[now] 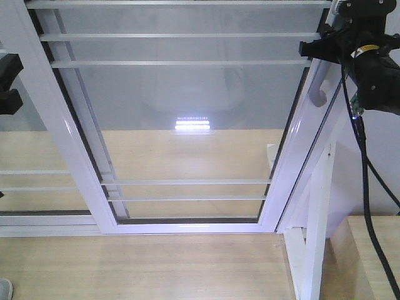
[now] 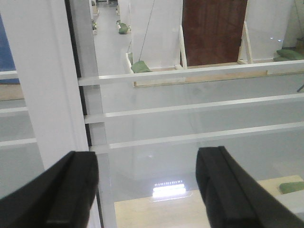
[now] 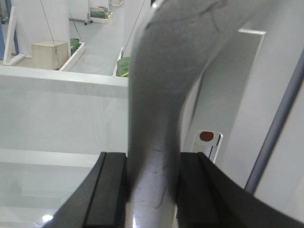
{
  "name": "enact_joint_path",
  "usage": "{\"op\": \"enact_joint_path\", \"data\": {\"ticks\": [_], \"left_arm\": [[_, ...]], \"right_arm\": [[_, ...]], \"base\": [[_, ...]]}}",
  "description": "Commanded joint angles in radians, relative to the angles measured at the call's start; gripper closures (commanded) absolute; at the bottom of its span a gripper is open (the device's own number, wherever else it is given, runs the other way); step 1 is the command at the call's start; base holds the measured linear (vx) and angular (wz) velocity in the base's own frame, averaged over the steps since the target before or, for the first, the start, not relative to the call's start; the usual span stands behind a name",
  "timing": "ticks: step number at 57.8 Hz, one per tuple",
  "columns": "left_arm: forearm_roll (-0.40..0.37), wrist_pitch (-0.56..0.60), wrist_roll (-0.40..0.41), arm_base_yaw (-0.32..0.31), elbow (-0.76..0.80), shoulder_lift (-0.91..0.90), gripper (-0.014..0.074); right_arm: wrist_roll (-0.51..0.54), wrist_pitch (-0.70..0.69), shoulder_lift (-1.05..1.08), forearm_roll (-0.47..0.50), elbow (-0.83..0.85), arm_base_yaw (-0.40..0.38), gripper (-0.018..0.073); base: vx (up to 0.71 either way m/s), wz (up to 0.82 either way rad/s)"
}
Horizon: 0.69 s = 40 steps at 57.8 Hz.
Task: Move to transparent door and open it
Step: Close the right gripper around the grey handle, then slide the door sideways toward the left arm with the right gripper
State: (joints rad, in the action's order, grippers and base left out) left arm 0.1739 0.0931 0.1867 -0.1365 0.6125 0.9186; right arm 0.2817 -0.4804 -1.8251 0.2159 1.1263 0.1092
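Note:
The transparent door (image 1: 292, 150) fills the front view: a glass panel in a glossy white frame, crossed by thin white bars. Its curved grey handle (image 1: 319, 87) runs down the right stile. My right gripper (image 1: 320, 49) is at the top right, shut on that handle. In the right wrist view the handle (image 3: 154, 118) sits pinched between both black fingers (image 3: 111, 194), beside the lock plate (image 3: 207, 142) with its red dot. My left gripper (image 2: 147, 190) is open with nothing between its fingers, facing the glass and bars (image 2: 190, 107); it shows at the far left (image 1: 7, 81) of the front view.
A second white-framed glass panel (image 1: 37, 181) overlaps behind the door on the left. A white wooden post (image 1: 312, 237) stands at the lower right, next to the door's corner. A black cable (image 1: 369, 187) hangs from the right arm. Light wood floor (image 1: 156, 269) lies below.

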Motion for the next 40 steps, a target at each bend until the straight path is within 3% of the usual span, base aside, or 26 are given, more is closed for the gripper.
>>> {"op": "enact_joint_path", "data": {"ticks": [1,40], "left_arm": [[-0.009,0.079,0.003,-0.002,0.039,-0.01,0.0041],[-0.009,0.079,0.003,-0.002,0.039,0.025,0.0041]], "right_arm": [[0.01,-0.044,0.046,-0.096,0.031,0.075,0.0368],[0.011,-0.06,0.046,-0.107,0.031,0.245,0.0368]], "base": [[0.0,0.0],[0.0,0.0]]}}
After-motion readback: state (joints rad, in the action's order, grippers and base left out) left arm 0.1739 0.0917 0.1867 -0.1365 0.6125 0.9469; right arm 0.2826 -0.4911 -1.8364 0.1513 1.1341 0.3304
